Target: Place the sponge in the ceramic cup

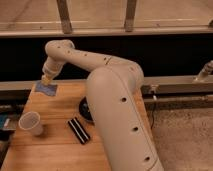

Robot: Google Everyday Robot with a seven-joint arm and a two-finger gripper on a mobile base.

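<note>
Camera view: tool (46, 81) clamped on sponge (46, 89) by far table (55, 149) edge, ceramic cup (31, 123) apart.

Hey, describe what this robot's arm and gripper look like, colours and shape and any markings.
The arm is cream-white, built of thick, rounded, smooth-shelled segments that narrow towards the wrist, dotted with small dark round holes. No loose cables or lettering show on it. The gripper, at the far left corner of the wooden table just above the sponge, looks small and yellowish-tan.
</note>
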